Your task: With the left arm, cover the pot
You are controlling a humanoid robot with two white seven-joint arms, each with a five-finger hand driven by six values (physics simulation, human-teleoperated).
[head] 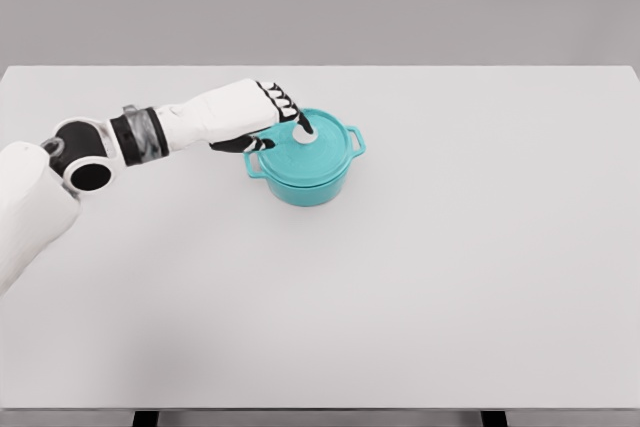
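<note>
A teal pot [308,179] with two side handles stands on the white table, a little left of the middle. Its teal lid [320,150] lies flat on the pot's rim, with a white knob [305,133] on top. My left hand [276,123] reaches in from the left and sits over the lid's left side. Its fingers [290,109] curl around the knob, and the thumb [245,144] hangs by the pot's left handle. The right arm does not show.
The white table [450,277] spreads wide around the pot, with its front edge near the bottom of the view. A grey wall stands behind it. My left forearm [150,132] crosses the table's left part.
</note>
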